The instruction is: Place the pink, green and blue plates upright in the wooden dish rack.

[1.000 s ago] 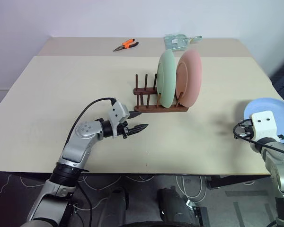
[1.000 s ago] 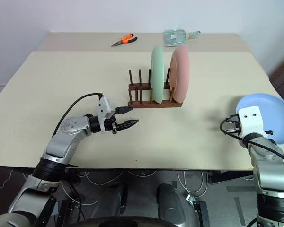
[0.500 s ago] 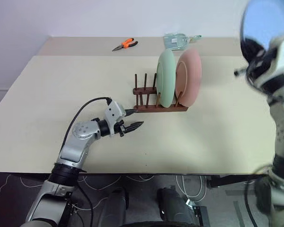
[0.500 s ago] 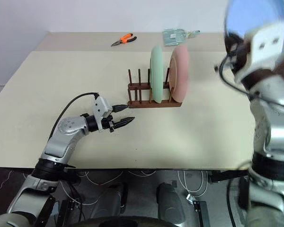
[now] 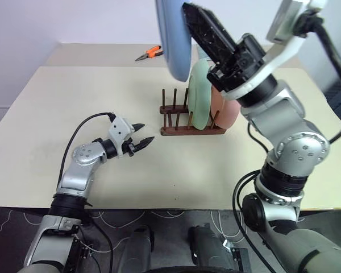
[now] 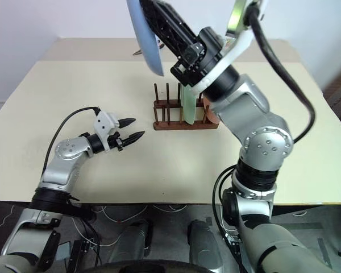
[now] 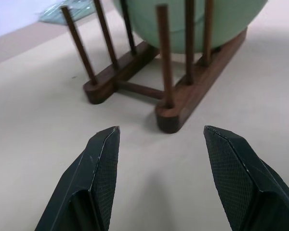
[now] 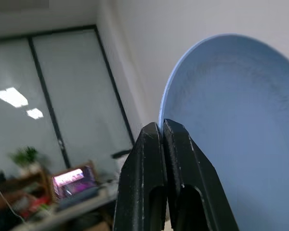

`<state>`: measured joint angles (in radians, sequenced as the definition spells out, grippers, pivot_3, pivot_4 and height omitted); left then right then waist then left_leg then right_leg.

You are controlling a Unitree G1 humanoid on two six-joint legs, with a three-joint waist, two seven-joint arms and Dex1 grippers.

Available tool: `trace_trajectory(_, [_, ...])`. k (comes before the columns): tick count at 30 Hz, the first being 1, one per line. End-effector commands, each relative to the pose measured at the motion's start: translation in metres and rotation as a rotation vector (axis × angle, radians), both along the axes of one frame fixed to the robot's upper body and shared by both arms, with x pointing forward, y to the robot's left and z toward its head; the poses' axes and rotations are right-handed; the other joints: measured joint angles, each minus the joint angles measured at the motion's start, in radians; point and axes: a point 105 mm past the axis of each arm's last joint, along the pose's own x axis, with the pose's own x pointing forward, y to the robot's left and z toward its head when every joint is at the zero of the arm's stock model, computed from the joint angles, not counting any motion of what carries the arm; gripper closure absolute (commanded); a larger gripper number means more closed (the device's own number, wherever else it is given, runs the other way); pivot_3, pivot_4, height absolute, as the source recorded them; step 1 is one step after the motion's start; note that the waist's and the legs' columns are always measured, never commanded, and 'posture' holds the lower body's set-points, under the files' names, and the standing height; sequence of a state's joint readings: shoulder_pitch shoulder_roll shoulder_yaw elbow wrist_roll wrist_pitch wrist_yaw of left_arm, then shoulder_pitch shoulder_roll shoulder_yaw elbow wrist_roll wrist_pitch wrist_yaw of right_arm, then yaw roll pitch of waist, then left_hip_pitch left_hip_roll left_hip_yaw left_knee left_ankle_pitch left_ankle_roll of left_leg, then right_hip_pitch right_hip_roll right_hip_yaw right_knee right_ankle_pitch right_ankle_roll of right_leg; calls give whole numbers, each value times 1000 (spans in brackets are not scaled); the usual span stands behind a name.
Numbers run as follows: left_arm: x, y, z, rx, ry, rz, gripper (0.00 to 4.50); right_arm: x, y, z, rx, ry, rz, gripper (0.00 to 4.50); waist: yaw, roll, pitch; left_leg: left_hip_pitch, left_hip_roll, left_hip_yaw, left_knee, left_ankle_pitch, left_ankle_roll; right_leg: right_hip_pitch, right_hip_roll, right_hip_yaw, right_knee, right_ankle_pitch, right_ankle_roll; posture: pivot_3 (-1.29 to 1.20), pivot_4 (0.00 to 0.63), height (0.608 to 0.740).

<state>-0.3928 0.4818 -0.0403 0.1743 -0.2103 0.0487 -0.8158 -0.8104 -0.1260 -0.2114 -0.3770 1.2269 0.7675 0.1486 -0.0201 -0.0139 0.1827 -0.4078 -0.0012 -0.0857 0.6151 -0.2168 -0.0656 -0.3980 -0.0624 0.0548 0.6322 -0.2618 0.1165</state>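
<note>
Our right arm hides most of the pink plate and part of the green plate, both upright in the wooden dish rack on the table. The blue plate, cut off above, is clamped by our right gripper. Our left gripper hovers parted, empty, facing the rack's free pegs.

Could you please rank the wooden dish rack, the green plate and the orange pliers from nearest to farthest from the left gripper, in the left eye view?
From the left gripper:
1. Wooden dish rack, just beyond its tips.
2. Green plate, standing in the rack.
3. Orange pliers, at the table's far edge.
</note>
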Motion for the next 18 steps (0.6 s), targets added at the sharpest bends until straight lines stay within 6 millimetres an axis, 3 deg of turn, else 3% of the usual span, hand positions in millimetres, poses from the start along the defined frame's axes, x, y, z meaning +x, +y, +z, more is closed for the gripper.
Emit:
trace_trajectory(1, [-4,9,13,-6,-36,20,1667,15,-4,-5,82,96,8,4461,-1,0,0,0,0,0,0,0,0,0,0,0,0,0,0,0,150,740])
trace_trajectory(4, [-7,14,14,-3,-34,37,1667,30,-5,-18,120,203,10,4461,-2,0,0,0,0,0,0,0,0,-1,0,0,0,0,0,0,150,740])
trace_trajectory(8, [-10,15,15,-1,-32,48,1667,28,9,-27,117,256,31,4461,-2,0,0,0,0,0,-1,0,0,-1,0,0,0,0,0,0,150,740])
trace_trajectory(18, [-15,14,18,2,-24,50,1667,30,18,-40,139,329,59,4461,-5,1,0,0,0,0,-1,0,0,-2,0,0,1,0,0,0,150,740])
